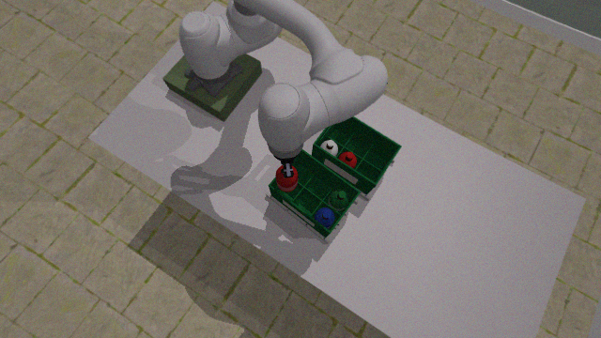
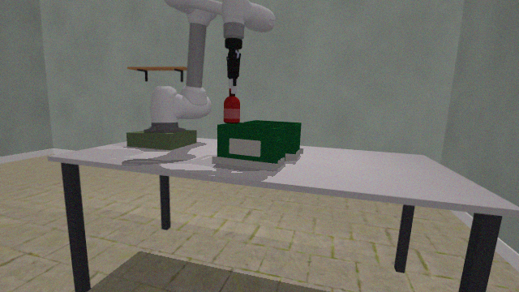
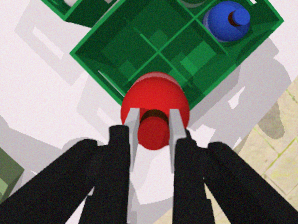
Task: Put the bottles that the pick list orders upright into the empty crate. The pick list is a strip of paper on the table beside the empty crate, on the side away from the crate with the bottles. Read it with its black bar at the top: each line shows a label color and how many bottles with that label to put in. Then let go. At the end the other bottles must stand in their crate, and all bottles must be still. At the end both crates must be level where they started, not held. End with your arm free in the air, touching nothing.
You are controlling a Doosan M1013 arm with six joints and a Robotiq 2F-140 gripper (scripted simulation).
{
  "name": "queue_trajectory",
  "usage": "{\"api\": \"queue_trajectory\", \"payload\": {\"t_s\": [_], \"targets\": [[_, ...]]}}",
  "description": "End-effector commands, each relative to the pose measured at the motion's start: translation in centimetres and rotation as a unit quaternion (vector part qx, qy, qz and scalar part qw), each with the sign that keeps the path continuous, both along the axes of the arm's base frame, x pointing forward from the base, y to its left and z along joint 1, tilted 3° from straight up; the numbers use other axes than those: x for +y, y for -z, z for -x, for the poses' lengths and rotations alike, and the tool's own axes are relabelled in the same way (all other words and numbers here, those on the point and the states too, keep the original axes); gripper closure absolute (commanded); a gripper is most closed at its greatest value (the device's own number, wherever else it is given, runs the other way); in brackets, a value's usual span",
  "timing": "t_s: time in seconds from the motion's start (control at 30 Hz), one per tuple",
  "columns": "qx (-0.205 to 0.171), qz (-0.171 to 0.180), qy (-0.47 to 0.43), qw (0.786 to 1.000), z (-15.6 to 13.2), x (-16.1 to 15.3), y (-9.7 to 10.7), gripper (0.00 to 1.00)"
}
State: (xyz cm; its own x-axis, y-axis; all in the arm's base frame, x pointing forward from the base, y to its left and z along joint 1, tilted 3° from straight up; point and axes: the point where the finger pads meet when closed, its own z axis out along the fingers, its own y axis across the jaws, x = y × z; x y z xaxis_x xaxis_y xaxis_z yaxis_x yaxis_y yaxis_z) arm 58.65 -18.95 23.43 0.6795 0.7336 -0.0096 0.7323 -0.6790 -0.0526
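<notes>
Pinching a red bottle by its neck, the fingers hold it above the near crate, at ten o'clock from above. Green and blue bottles stand inside around four; the far crate holds white and red. Placing remains; the pick list isn't visible, so the count left is unclear.

Indoor room, maybe a lab; exact kind I can't tell. My white arm stands on a pale table; plain green-grey walls, a wooden shelf, and stone-like paving underfoot.
</notes>
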Motion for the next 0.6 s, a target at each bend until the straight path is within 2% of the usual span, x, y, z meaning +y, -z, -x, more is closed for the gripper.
{"api": "queue_trajectory", "payload": {"t_s": [0.0, 0.57], "targets": [[-0.001, 0.003, -0.001, 1.000, 0.06, -0.33, -0.38, 1.00], [-0.001, 0.003, -0.001, 1.000, 0.06, -0.33, -0.38, 1.00]]}}
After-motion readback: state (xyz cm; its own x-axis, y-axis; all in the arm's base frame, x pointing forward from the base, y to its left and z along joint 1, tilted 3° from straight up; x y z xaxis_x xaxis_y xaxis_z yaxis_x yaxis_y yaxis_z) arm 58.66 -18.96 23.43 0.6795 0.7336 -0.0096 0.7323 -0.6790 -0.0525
